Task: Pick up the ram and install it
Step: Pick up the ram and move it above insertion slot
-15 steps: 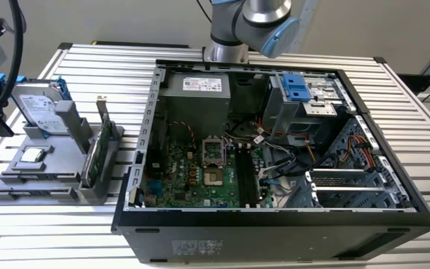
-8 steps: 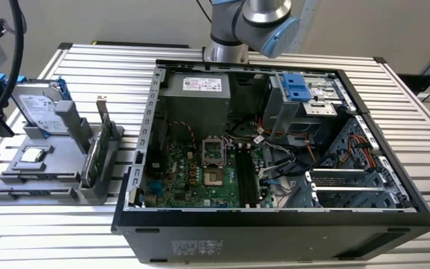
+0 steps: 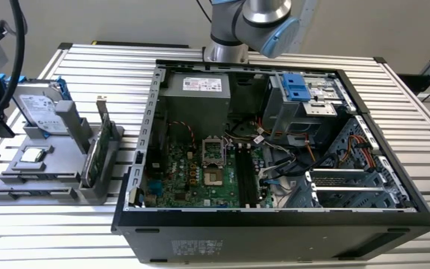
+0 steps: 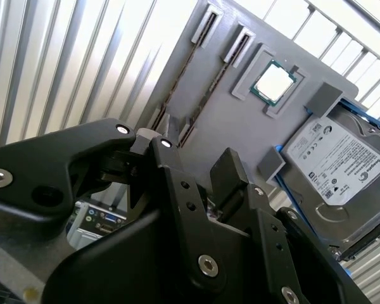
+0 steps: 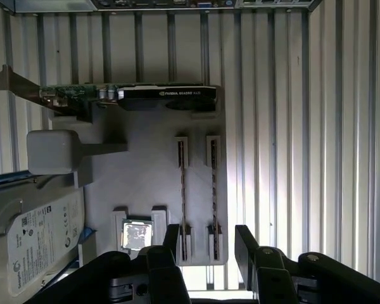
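- Black gripper point(image 5: 208, 244) of mine hangs jaws apart, clamping nothing, above the grey plastic holder tray point(image 5: 145, 183).
- Two thin dark ram sticks point(image 5: 213, 190) stand on edge in parallel slots along the tray's edge opposite the silver boxy hard drive point(image 5: 31, 240), just beside the square silver processor chip point(image 5: 138, 234).

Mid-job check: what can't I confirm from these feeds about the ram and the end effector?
First wrist view: the ram sticks stand edge-on in the holder, so chips and label are hidden.
Same view looks straight down: the open end effector height above them cannot be judged.
Second wrist view: the end effector body covers the sticks' near ends.
Exterior view: the motherboard memory slots are too small to show latch positions.
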Controlling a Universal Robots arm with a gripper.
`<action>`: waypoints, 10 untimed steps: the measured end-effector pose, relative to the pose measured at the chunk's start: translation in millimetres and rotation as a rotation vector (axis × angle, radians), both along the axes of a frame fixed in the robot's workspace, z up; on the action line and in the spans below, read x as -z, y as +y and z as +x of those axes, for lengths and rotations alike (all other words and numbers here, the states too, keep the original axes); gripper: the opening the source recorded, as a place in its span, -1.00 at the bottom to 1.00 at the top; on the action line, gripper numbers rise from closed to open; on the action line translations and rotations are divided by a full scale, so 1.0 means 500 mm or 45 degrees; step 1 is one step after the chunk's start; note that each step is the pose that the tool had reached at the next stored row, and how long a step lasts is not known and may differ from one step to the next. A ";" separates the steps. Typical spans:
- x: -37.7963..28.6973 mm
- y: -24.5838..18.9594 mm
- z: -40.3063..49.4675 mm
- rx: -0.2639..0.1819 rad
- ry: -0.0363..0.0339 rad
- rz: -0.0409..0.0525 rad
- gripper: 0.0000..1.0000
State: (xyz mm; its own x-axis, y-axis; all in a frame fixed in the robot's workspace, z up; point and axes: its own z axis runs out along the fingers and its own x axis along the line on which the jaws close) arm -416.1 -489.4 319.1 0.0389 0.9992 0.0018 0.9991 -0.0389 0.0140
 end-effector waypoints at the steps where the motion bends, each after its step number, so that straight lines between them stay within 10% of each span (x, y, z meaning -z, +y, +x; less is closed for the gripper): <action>1: 0.000 0.0000 0.000 0.000 0.0000 0.000 1.00; 10: 0.004 0.0000 0.000 0.000 0.0001 0.000 1.00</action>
State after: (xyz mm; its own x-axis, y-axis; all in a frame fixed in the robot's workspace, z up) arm -416.1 -489.4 317.0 0.0388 0.9992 0.0017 0.9991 -0.0389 0.0140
